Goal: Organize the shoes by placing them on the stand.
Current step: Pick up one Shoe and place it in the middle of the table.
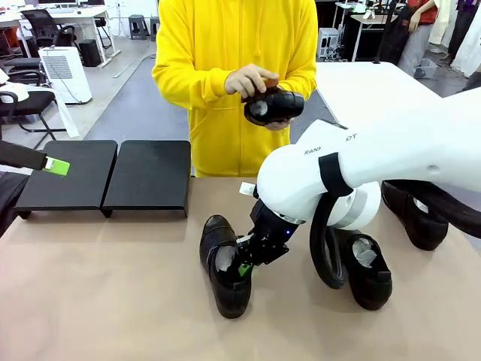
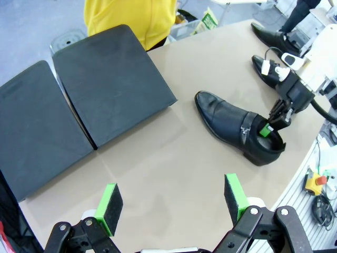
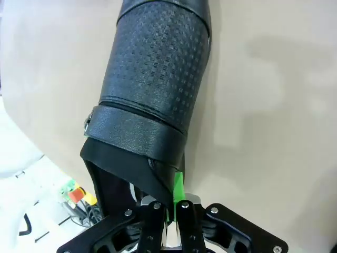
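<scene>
Nearest the front camera, a shoe (image 1: 224, 274) (image 2: 237, 126) (image 3: 158, 68) lies on the beige table (image 1: 113, 301), toe toward the person and well apart from the stand (image 1: 150, 177) (image 2: 110, 79). The right gripper (image 1: 244, 267) (image 2: 267, 129) (image 3: 174, 197) pinches the rim of its heel opening, jaws pressed together on the leather with one green pad (image 3: 179, 185) showing at the edge. On the right arm (image 1: 391, 143) only the letters "RAN" and "OT" can be read, either side of a black strap; no brand shows on the shoe, just an embossed upper and a strap with a small silver buckle (image 3: 88, 124). This arm reaches across the middle from the right, its wrist bent down toward the table and a black cable (image 1: 327, 248) looping beneath it. The left gripper (image 1: 56, 165) (image 2: 174, 203) hovers over the table's left side, pointing at a slant beside the stand, fingers spread wide around nothing. Two flat black panels side by side at the far left make up the stand. A second shoe (image 1: 368, 271) (image 2: 268, 68) with white paper inside sits right of the cable, and a third shoe (image 1: 413, 218) (image 2: 274, 37) lies beyond it, partly hidden by the arm. A fourth shoe (image 1: 274, 105) is off the table in front of the person's yellow top, one hand (image 1: 248, 79) over it.
</scene>
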`<state>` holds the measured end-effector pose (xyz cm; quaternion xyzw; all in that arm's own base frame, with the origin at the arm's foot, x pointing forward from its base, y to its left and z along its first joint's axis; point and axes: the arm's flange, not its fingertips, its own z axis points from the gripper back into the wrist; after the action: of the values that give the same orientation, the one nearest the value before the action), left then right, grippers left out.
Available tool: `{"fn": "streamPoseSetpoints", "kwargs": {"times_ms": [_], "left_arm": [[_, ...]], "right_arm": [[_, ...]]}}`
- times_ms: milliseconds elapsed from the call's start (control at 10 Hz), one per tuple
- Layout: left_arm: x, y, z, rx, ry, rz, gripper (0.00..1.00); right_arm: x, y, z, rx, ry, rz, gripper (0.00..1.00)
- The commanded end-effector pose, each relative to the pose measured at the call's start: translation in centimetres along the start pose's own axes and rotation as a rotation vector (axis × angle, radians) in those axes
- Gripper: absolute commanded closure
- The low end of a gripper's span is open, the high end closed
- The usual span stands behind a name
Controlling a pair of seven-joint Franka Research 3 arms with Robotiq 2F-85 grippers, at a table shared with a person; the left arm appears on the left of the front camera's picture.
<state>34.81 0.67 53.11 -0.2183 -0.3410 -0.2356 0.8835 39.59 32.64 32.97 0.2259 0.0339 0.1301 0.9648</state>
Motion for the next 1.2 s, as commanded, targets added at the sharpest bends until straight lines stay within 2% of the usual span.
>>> {"fn": "streamPoseSetpoints", "kwargs": {"times_ms": [0, 200, 300, 700, 800, 1100], "left_arm": [[-0.2, 0.0, 0.0, -0.013, -0.007, -0.007, 0.00], [-0.2, 0.0, 0.0, -0.013, -0.007, -0.007, 0.00], [-0.2, 0.0, 0.0, -0.013, -0.007, -0.007, 0.00], [-0.2, 0.0, 0.0, -0.013, -0.007, -0.007, 0.00], [-0.2, 0.0, 0.0, -0.013, -0.007, -0.007, 0.00], [-0.2, 0.0, 0.0, -0.013, -0.007, -0.007, 0.00]], "right_arm": [[-0.7, 0.5, 0.2, 0.038, -0.028, 0.011, 1.00], [-0.8, 0.4, 0.4, 0.035, -0.015, 0.006, 0.99], [-0.9, 0.5, 0.5, 0.033, -0.003, 0.011, 0.88], [-1.6, 1.1, 1.6, 0.034, -0.003, 0.039, 0.14], [-1.9, 1.3, 2.1, 0.037, -0.009, 0.051, 0.00], [-2.7, 1.4, 3.8, 0.025, -0.010, 0.077, 0.00]]}}
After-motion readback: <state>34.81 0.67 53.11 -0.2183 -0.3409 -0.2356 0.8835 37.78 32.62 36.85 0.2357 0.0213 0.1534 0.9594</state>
